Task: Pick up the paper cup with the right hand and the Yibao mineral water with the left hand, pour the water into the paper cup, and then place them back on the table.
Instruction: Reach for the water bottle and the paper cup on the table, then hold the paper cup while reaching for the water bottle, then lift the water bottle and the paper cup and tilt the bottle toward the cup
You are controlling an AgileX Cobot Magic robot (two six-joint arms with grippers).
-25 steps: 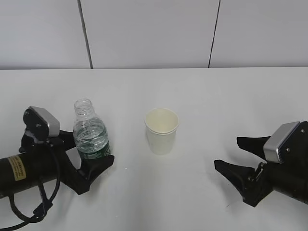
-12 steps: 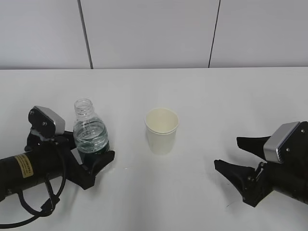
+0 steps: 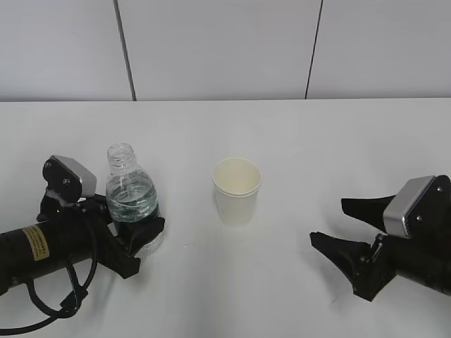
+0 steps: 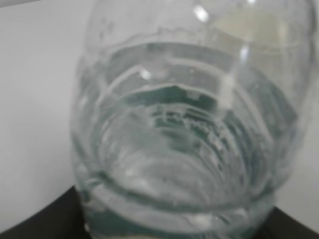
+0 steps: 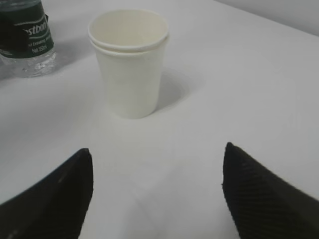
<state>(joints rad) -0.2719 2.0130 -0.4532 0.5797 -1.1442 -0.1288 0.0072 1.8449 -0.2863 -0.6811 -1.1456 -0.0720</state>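
The Yibao mineral water [image 3: 131,190] stands capless at the left of the table [image 3: 282,141], part full. My left gripper [image 3: 138,227] has its black fingers closed round the bottle's green-labelled lower half. In the left wrist view the bottle [image 4: 184,129] fills the frame, with the left gripper [image 4: 169,226] at its base. The paper cup [image 3: 237,191] stands upright and empty at the centre. My right gripper [image 3: 328,222] is open, low over the table, right of the cup and apart from it. In the right wrist view the cup [image 5: 128,64] lies ahead of the open right gripper [image 5: 157,149]; the bottle [image 5: 27,35] shows at top left.
A pale wall with two dark vertical seams [image 3: 127,49] rises behind the table's far edge. Bare white tabletop lies between the cup and each arm.
My left gripper has slid forward round the bottle and its fingers have closed in on the label. The bottle shifted slightly. My right gripper edged a little towards the cup.
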